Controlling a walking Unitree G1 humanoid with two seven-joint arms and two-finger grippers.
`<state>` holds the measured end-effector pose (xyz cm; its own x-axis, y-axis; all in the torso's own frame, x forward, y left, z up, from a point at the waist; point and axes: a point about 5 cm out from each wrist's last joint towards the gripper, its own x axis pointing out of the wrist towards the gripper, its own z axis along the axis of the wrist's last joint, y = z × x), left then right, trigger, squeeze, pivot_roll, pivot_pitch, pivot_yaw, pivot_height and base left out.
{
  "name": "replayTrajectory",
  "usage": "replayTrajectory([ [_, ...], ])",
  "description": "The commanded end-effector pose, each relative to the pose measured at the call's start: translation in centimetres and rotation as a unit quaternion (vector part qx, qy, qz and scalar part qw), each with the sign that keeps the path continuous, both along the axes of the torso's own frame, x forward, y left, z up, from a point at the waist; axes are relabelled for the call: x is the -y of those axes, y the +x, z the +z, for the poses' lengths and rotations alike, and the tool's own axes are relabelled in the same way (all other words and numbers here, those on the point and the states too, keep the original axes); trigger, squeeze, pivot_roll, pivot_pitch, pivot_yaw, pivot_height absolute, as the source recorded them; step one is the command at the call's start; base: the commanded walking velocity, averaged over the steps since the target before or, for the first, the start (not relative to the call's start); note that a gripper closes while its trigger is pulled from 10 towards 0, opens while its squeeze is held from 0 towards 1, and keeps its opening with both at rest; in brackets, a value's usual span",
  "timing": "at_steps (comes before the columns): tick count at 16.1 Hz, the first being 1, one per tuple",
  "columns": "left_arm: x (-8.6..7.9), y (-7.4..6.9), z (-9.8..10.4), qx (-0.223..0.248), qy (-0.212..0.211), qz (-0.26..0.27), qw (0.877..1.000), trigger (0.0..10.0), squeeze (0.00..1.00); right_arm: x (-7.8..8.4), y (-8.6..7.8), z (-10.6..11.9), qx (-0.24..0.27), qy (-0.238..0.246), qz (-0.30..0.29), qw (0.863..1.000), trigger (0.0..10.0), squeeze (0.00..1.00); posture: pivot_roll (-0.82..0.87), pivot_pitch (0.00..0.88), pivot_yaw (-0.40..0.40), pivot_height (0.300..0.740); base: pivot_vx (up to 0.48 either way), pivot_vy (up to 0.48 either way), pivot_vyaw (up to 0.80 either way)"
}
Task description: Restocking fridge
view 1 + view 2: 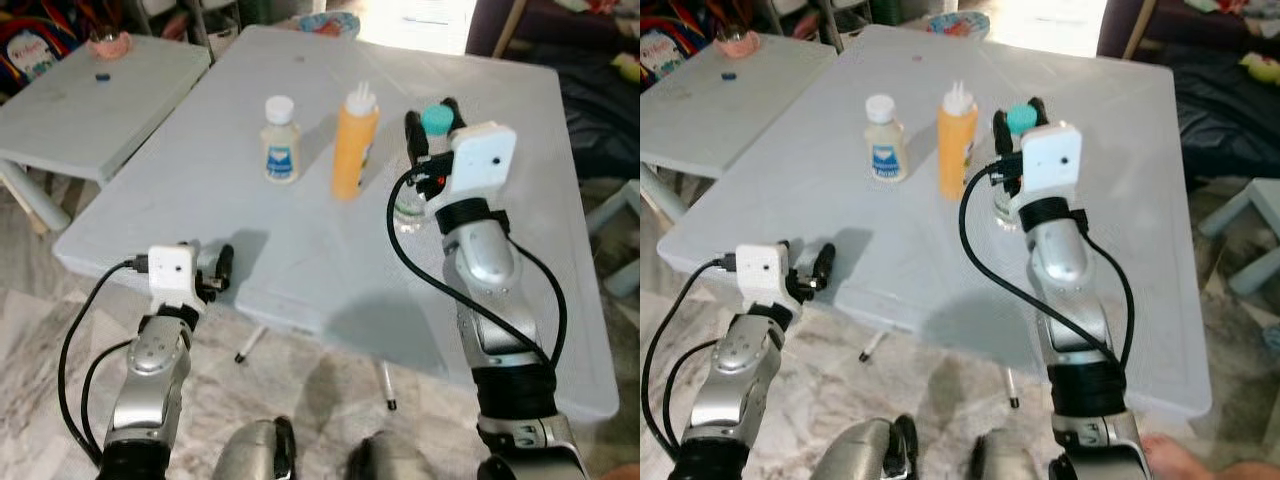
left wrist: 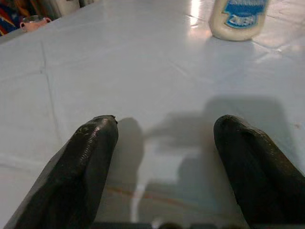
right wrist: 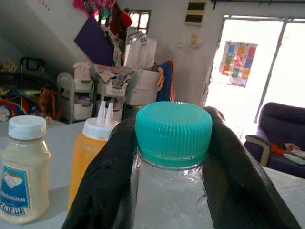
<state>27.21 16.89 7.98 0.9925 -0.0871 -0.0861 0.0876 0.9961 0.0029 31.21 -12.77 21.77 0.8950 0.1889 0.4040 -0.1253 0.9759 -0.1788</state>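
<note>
Restocking stands at an early stage, judged from the layout: two containers are on the grey table [image 1: 300,250], a third is held above it and no fridge can be seen, so carrying and shelving remain to be done. The right gripper [image 1: 430,125], right of centre in the left eye frame, has its two black fingers closed around the neck of a clear bottle [image 3: 169,195] with a teal cap [image 3: 173,132]; the right wrist view shows one finger against each side just below the cap. The bottle's base appears to be off the table, so lifting seems already begun. Its contents look clear, probably water; the fill level cannot be read. Just left of it stands an orange squeeze bottle [image 1: 354,145] with a white twin nozzle, apparently well filled with orange sauce. Further left, apart from it, stands a mayonnaise jar [image 1: 280,140] with a white lid, cream contents up to the shoulder. The left gripper [image 2: 164,157] hovers low over the table's near edge, lower left of the frame, fingers spread wide and holding nothing, well apart from the jar.
</note>
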Motion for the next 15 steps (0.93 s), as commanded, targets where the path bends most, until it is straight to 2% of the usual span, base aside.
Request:
replayTrajectory([
  [1,0.0,-0.1,-0.3,-0.006,0.003,-0.003,1.0,10.0,0.0,0.4,0.2,-2.3,-0.06,-0.002,-0.016,0.998,10.0,0.0,0.03,0.109,0.027,0.74,0.0,0.469,0.0],
  [7,0.5,-0.2,-0.3,-0.004,-0.007,-0.017,1.0,10.0,0.0,0.8,0.1,-2.7,-0.066,-0.01,-0.048,0.997,10.0,0.0,0.03,0.105,0.024,0.74,0.0,0.0,0.0],
  [11,0.6,0.1,-0.2,-0.001,-0.005,-0.018,1.0,10.0,0.0,0.6,0.2,-2.8,-0.068,-0.009,-0.045,0.997,10.0,0.0,0.03,0.099,0.022,0.74,-0.319,0.0,0.0],
  [15,0.5,0.1,-0.3,-0.001,-0.002,-0.017,1.0,10.0,0.0,0.7,0.1,-3.8,-0.086,-0.005,-0.045,0.995,10.0,0.0,0.03,0.098,0.023,0.74,-0.348,0.0,0.0],
])
